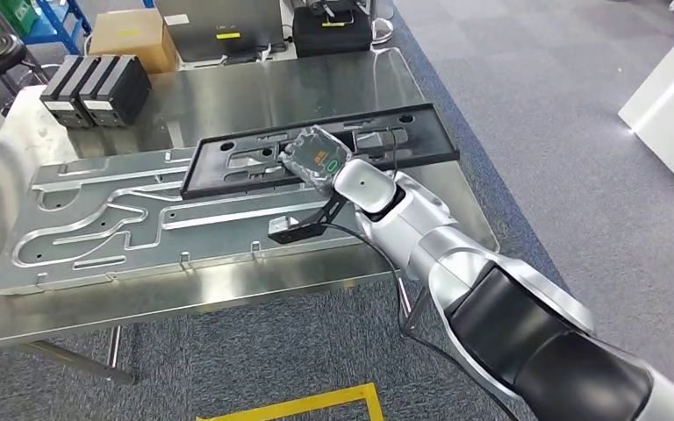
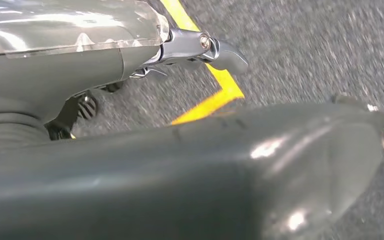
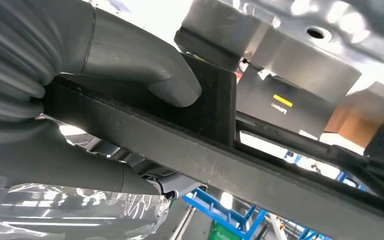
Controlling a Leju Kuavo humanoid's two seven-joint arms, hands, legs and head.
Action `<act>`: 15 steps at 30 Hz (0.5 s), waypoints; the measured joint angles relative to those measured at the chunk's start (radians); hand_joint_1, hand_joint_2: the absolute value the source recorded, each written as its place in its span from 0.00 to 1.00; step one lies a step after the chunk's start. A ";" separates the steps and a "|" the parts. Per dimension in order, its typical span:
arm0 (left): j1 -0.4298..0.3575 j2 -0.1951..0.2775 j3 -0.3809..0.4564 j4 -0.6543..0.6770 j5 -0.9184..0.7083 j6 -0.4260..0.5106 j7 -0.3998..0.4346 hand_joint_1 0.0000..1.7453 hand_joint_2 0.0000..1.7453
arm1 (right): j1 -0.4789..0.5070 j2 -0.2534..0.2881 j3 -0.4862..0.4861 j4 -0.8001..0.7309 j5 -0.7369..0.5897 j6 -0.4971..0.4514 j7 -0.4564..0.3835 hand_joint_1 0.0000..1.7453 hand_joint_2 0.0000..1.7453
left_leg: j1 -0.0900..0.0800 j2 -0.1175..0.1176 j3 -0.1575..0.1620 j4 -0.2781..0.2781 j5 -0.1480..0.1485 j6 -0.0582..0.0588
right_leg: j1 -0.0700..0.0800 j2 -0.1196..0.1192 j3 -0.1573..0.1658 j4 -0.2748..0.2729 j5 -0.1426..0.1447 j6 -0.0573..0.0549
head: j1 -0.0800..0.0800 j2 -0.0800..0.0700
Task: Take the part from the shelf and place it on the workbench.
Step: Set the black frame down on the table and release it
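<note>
Head view: the black part (image 1: 316,151) is gripped at its near edge by the right hand (image 1: 316,160) (thumb pressed on it), over the surface (image 1: 228,289) toward one o'clock. Carrying seems done; lowering and release remain. The left hand is open and empty.

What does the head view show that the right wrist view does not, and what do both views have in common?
Head view alone: the whole steel workbench, the silver grooved plate lying on it, two dark boxes at its far corner, and the full outline of the black part above the plate.

Right wrist view alone: close up, the thumb presses one face of the part's edge while fingers sit on the other.

Both: the right hand gripping the black part.
</note>
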 joint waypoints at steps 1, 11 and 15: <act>0.001 0.000 0.000 0.000 0.000 0.001 0.000 0.00 0.00 | 0.004 0.000 0.000 0.000 0.000 0.000 0.000 1.00 1.00 | 0.002 0.000 -0.050 0.060 -0.004 -0.004 | 0.000 0.000 0.018 -0.001 -0.015 0.000 | 0.000 0.000; 0.003 0.001 0.000 0.002 0.000 0.002 0.002 0.00 0.00 | 0.017 -0.005 -0.003 -0.001 0.002 -0.001 -0.001 1.00 1.00 | -0.007 0.002 0.008 -0.189 0.149 0.024 | -0.013 0.009 0.159 0.050 -0.102 0.047 | 0.001 0.000; 0.001 0.002 0.000 0.002 0.000 0.005 0.000 0.00 0.00 | 0.008 -0.007 -0.007 -0.002 0.003 -0.005 -0.001 1.00 1.00 | -0.004 0.005 0.062 -0.197 0.116 0.045 | -0.016 0.003 -0.054 0.313 -0.107 0.058 | 0.001 0.000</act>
